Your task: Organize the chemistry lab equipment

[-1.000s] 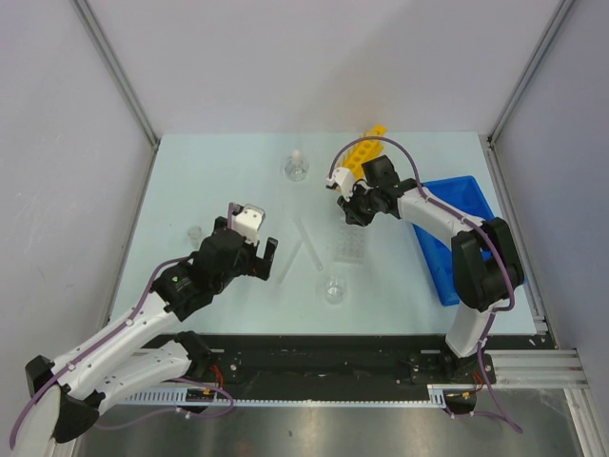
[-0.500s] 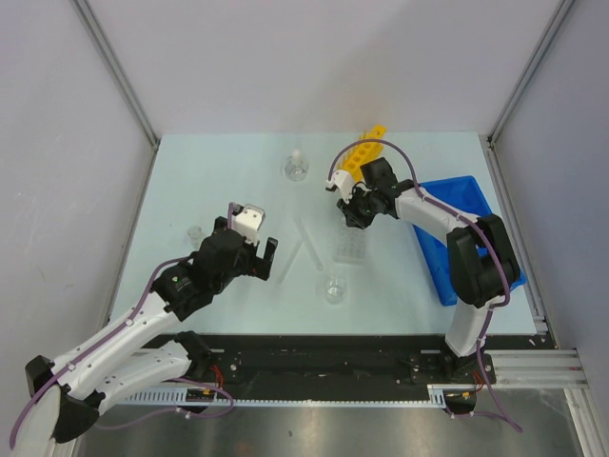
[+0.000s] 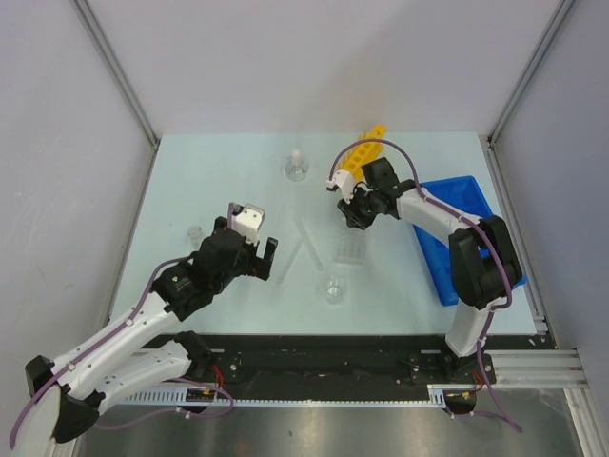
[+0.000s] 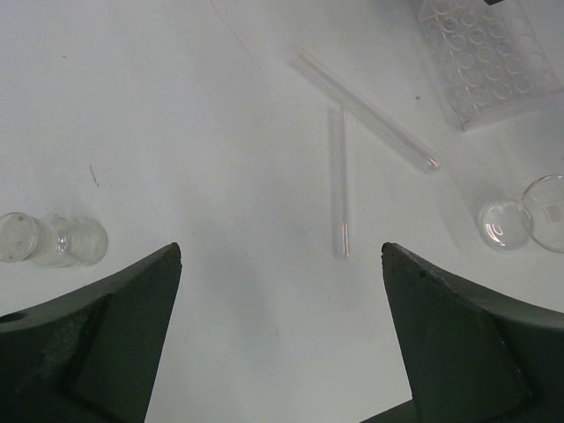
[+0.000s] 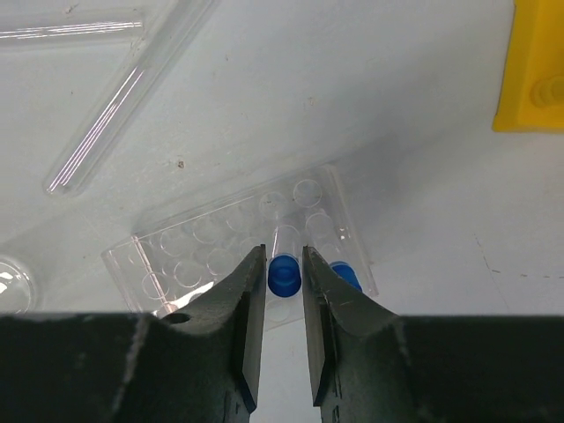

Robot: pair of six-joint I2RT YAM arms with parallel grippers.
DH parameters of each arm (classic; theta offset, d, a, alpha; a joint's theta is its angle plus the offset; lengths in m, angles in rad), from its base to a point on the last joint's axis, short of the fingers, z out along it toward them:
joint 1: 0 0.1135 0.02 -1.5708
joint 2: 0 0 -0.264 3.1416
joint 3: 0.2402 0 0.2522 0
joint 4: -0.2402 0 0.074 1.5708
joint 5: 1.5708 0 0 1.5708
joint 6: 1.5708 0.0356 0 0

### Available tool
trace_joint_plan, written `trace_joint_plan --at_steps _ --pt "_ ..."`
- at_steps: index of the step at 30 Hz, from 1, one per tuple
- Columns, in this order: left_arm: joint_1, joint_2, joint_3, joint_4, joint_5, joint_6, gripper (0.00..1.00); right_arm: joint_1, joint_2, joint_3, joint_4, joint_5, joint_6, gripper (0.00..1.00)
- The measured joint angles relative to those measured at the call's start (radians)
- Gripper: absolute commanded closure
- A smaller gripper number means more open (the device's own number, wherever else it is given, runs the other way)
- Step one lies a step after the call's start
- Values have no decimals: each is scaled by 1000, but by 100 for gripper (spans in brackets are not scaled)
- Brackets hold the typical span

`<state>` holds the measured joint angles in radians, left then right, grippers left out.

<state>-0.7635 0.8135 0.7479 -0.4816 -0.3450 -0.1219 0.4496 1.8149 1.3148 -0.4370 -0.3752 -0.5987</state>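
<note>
My right gripper [image 5: 284, 254] is opening around a thin blue-capped tube [image 5: 285, 275] that is upright at the clear tray [image 5: 185, 251]; I cannot tell if its tip is in a well. A second blue-capped tube [image 5: 346, 272] stands in the tray. From above, the right gripper [image 3: 350, 211] is just beyond the tray [image 3: 349, 248], near the yellow tube rack [image 3: 362, 153]. My left gripper [image 4: 282, 251] is open and empty above the table, near two clear glass tubes [image 4: 339, 185]. The flask [image 3: 297, 168] stands at the back. The beaker [image 3: 334, 289] stands in front of the tray.
The blue bin [image 3: 463, 238] lies at the right edge under the right arm. A small clear vial [image 4: 53, 240] stands upright at the left, also seen from above [image 3: 195, 231]. Walls close in the table on the left, back and right.
The right gripper has shifted only slightly over the tray with the tube still between its opening fingers. The left arm has not moved.
</note>
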Motion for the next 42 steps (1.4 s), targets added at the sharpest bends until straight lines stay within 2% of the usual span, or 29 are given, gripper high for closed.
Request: trace_joint_plan --at_steps 12,23,34,42 --pt "0 0 0 0 0 0 0 -16 -83 -2 -3 -11 5 69" --pt "0 0 0 0 0 0 0 -38 -150 -2 -1 -66 53 71" --pt "0 3 0 0 0 0 0 -64 -129 -2 29 -20 114 82" --pt "0 4 0 0 0 0 0 -103 -86 -2 32 41 111 85"
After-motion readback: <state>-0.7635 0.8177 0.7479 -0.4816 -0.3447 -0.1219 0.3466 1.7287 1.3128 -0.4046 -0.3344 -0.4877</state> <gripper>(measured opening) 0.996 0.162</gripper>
